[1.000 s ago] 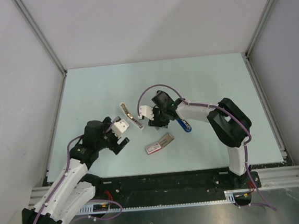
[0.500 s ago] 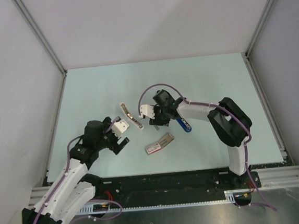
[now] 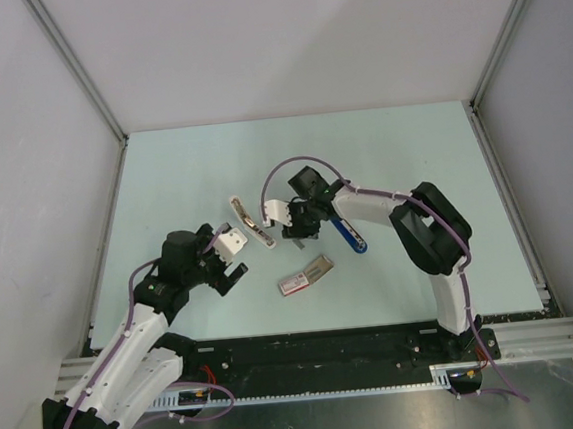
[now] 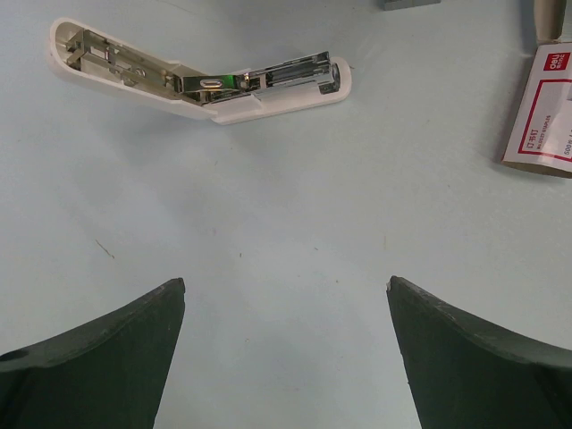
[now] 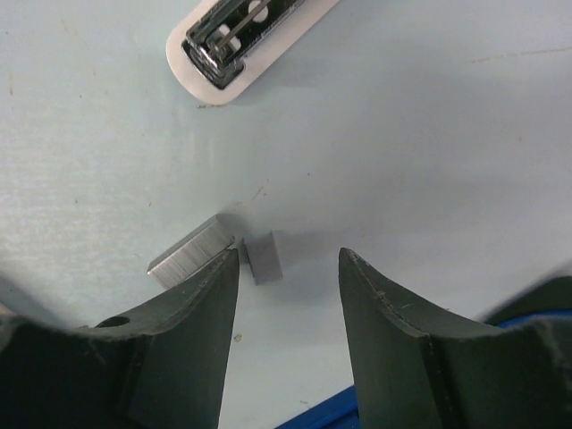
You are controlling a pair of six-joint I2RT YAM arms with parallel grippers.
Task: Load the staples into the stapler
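Pale tabletop (image 5: pixel 429 134), silvery staples (image 5: pixel 192 253) (two pieces)

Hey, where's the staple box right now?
In the top view, the staple box lies near the middle of the table, just on the near side of the right gripper, with its grey tray slid partly out.

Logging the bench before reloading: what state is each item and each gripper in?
white stapler: hinged open, metal channel exposed.
blue stapler: lying flat, not gripped.
staple box: grey tray slid partly out.
staples: two loose pieces, lying flat.
left gripper: open, empty.
right gripper: open, over staples.
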